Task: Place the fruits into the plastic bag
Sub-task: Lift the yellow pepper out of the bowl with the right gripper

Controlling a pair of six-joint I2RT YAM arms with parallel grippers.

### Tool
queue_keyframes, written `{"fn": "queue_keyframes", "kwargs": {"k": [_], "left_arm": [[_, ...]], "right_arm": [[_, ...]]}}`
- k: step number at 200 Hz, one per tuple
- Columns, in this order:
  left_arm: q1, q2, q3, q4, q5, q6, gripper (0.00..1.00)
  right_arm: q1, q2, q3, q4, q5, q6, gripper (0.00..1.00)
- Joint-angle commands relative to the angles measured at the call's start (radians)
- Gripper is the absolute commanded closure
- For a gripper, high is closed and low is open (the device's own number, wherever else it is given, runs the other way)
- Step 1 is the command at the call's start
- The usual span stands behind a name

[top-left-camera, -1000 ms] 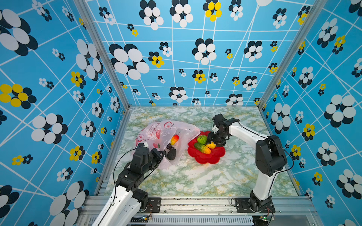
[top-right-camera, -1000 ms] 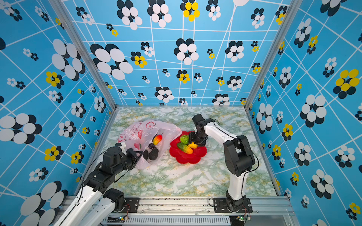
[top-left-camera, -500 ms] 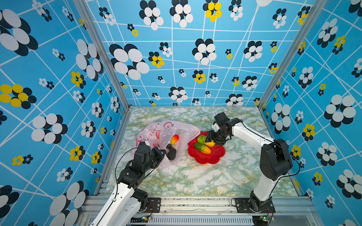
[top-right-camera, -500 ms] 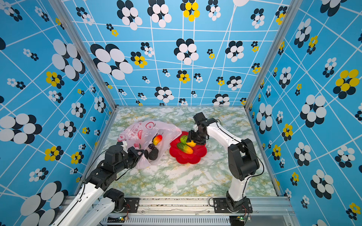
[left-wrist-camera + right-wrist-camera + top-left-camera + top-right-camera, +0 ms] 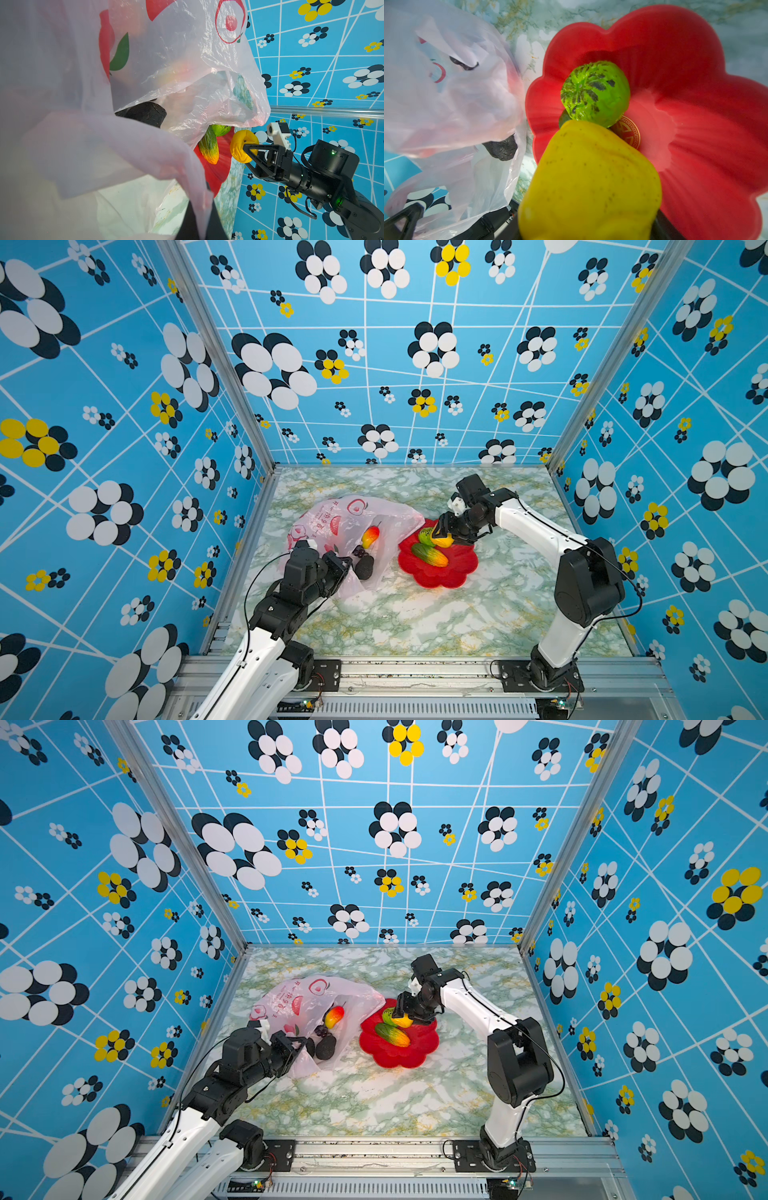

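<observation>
My right hand (image 5: 443, 537) pinches the yellow fruit (image 5: 239, 145) over the red dish (image 5: 455, 574), just beside the green kiwi (image 5: 424, 536). My left hand (image 5: 344, 569), pressed together on the rim of the plastic bag (image 5: 345, 516), lifts its mouth off the desk (image 5: 415, 622) nearby.

Both arms (image 5: 536, 526) have white links, black joints (image 5: 588, 585) and thin black cables (image 5: 249, 591).

A flat tabletop (image 5: 415, 626) patterned like green, white and yellow marble carries everything here. Toward its left side in both top views lies a crinkly, translucent pale pink plastic bag (image 5: 332, 516) printed with red fruit shapes. Just beside the bag, nearer the middle, sits a glossy red flower-shaped dish (image 5: 451, 574).
</observation>
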Motion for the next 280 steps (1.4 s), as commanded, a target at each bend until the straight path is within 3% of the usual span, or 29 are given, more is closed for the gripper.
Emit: {"fn": "queue_keyframes", "kwargs": {"k": [1,280], "left_arm": [[-0.006,0.006,0.001,0.024,-0.002,-0.003,1.0],[-0.02,0.001,-0.005,0.016,0.007,-0.006,1.0]], "right_arm": [[-0.005,-0.043,0.036,0.023,-0.034,0.019,0.42],[-0.005,-0.224,-0.014,0.217,-0.098,0.017,0.44]]}}
